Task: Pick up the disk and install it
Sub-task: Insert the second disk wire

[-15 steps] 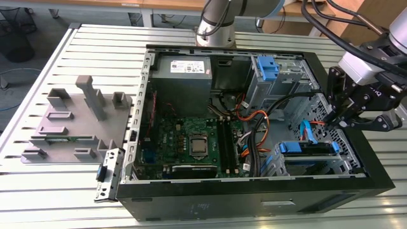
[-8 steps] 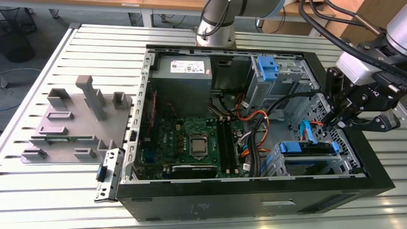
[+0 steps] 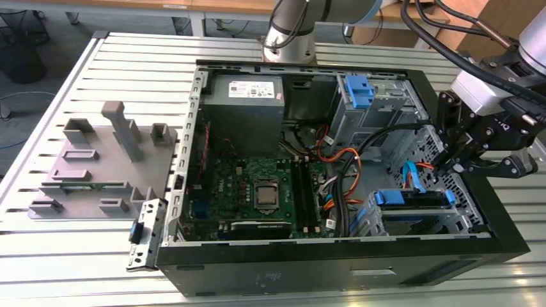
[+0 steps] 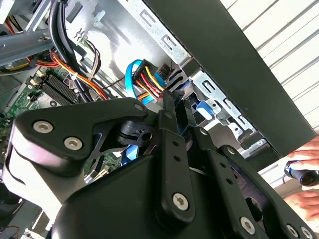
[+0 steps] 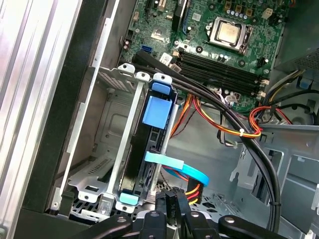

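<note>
Exterior view: the open computer case (image 3: 341, 268) lies on its side on a slatted metal table (image 3: 128, 57). We take it as our landmark. The power supply (image 3: 247, 96) in its far corner carries a white sticker, whose print we cannot make out. The disk (image 3: 412, 198) sits in the drive cage at the case's near corner, on the exterior view's right. We see only its blue rails and a dark edge, and its label is hidden. The arm reaches over the case's wall on the exterior view's right, wrist bent downward. The gripper (image 3: 456, 167) hangs just inside that wall, above the cage and apart from the disk. A grey moulded fixture (image 3: 94, 166) rests on the table outside the case, on the exterior view's left. Second wrist view: the gripper's black linkage covers most of the scene. Its fingers (image 4: 172, 107) are drawn together into one narrow column with nothing between them, pointing at a bundle of blue, red and yellow cables (image 4: 144, 79) inside the case. Beyond the case's black wall, a person's hand (image 4: 304, 172), cut off at the frame edge, holds a dark object we cannot identify. First wrist view: we see the disk (image 5: 149, 149) edge-on, seated between the metal walls of the drive cage (image 5: 107, 119) with blue clips at both ends. A flat blue cable (image 5: 174, 167) crosses in front of it. The closed gripper (image 5: 173, 199) is just beside the disk's near end. We cannot tell whether they touch. The motherboard (image 5: 214, 45) lies beyond the cage, and its markings are illegible.
</note>
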Available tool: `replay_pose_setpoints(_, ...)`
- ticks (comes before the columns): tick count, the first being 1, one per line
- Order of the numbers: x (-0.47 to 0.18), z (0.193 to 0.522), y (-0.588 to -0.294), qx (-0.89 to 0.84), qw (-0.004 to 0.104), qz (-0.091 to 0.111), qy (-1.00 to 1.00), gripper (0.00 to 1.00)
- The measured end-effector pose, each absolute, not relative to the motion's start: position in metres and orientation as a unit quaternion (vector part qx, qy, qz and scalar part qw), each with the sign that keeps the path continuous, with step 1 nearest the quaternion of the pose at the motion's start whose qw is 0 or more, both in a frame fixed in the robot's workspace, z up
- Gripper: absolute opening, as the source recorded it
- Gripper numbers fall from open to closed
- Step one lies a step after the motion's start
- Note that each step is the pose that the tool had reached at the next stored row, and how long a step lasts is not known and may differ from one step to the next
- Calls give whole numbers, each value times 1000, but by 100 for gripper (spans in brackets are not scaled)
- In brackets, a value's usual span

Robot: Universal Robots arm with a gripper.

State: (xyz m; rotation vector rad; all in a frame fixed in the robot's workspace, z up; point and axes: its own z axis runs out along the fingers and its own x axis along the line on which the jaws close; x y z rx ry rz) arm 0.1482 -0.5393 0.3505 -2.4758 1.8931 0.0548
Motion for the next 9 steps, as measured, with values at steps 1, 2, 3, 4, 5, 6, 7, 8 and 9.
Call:
replay_pose_setpoints(1, 148, 351, -539, -794, 12, 18, 607, 22)
replay_pose_setpoints(2, 148, 351, -539, -794, 12, 18, 607, 22)
replay_pose_setpoints(3, 148, 351, -539, -794, 12, 18, 607, 22)
replay_pose_setpoints(4, 148, 351, -539, -794, 12, 18, 607, 22)
replay_pose_setpoints(5, 148, 351, -539, -794, 12, 18, 607, 22)
replay_pose_setpoints(6, 148, 351, -539, -794, 12, 18, 607, 22)
replay_pose_setpoints(7, 148, 351, -539, -794, 12, 18, 607, 21)
replay_pose_setpoints(8, 148, 351, -539, -794, 12, 18, 607, 21)
replay_pose_setpoints(9, 148, 351, -539, -794, 12, 18, 607, 16)
